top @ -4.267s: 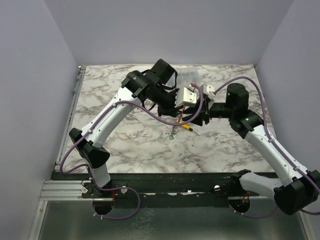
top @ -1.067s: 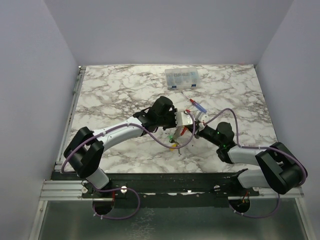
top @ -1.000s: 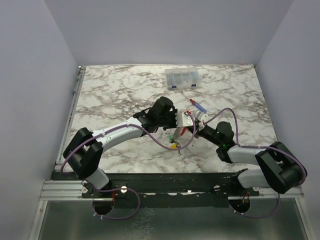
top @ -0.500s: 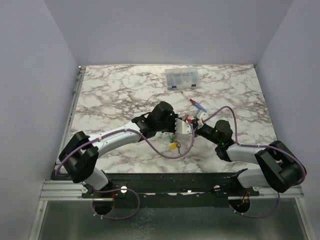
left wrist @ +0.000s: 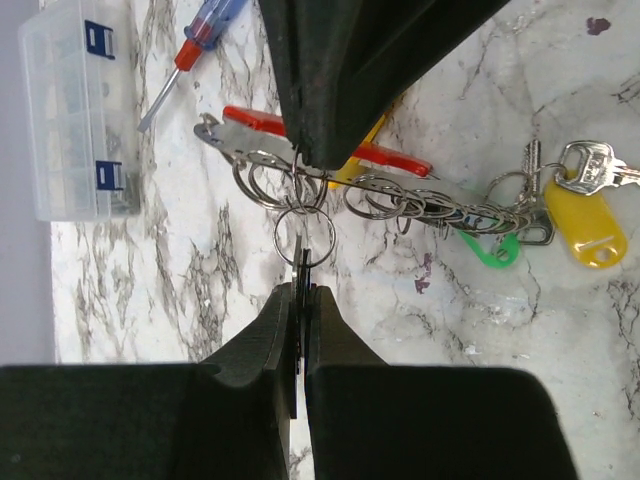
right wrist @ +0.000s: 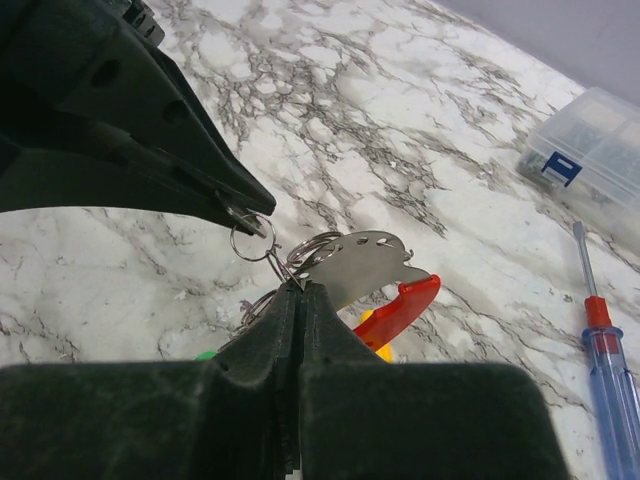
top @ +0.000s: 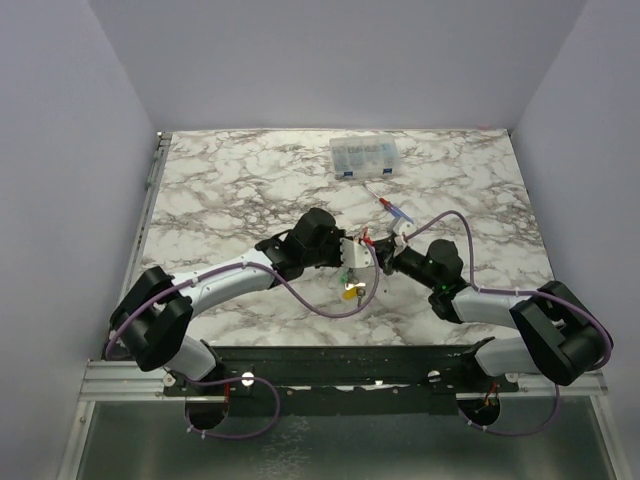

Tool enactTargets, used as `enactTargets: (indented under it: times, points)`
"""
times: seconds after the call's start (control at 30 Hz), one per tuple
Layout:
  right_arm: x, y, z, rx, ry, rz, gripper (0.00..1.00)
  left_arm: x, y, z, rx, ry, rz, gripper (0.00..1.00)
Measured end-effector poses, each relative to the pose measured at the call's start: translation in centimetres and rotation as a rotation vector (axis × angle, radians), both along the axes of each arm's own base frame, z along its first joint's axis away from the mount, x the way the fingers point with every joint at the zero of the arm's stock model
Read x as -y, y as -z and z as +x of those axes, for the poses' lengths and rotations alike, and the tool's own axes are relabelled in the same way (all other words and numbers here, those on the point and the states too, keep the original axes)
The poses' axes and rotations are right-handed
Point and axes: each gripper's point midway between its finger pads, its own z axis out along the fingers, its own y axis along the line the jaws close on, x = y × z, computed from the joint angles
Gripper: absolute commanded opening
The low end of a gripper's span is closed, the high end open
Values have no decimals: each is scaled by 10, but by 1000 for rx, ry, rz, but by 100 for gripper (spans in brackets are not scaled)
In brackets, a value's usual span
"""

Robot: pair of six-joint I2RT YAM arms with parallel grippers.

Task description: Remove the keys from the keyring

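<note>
The keyring (left wrist: 262, 122) has a red curved band and a silvery plate (right wrist: 362, 262); it hangs above the marble. My right gripper (right wrist: 302, 285) is shut on its thin wire loop, and its tips show from the top of the left wrist view (left wrist: 308, 160). My left gripper (left wrist: 300, 288) is shut on a thin dark key that hangs on a small split ring (left wrist: 305, 238). A chain of rings leads to the keys with the green tag (left wrist: 490, 248) and the yellow tag (left wrist: 588, 226), which hang above the table (top: 349, 287). Both grippers meet tip to tip (top: 365, 252).
A blue-and-red-handled screwdriver (left wrist: 196, 48) lies beyond the keyring, also in the right wrist view (right wrist: 605, 365). A clear parts box (top: 365, 157) stands at the back. A yellow handle (right wrist: 378, 326) lies partly hidden under the red band.
Both arms have come down from a raised pose to a hand's breadth above the table. In the last half second the left gripper has shifted slightly left, its small ring pulled away from the keyring.
</note>
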Motion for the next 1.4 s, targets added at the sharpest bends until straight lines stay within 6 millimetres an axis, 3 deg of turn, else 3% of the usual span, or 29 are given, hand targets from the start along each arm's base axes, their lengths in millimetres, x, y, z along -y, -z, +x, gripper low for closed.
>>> enactTargets:
  times: [0.37,0.57,0.63,0.83,1.1,1.4]
  points:
    - [20,5,15,-9,126,-10,1,-13,23,13,-126,-122,-12,0]
    - [20,4,11,-4,119,-9,1,-12,28,12,-159,-144,-22,0]
    - [17,5,7,-10,90,-10,3,-11,25,13,-151,-141,-24,0]
    - [8,6,-9,-51,-6,-15,25,-9,12,18,-85,-92,-13,0]
    - [-12,-11,-27,-48,-185,-35,26,-5,-27,14,101,91,4,0]
    - [-29,-34,-33,-42,-307,-26,27,-1,-28,9,162,198,37,0]
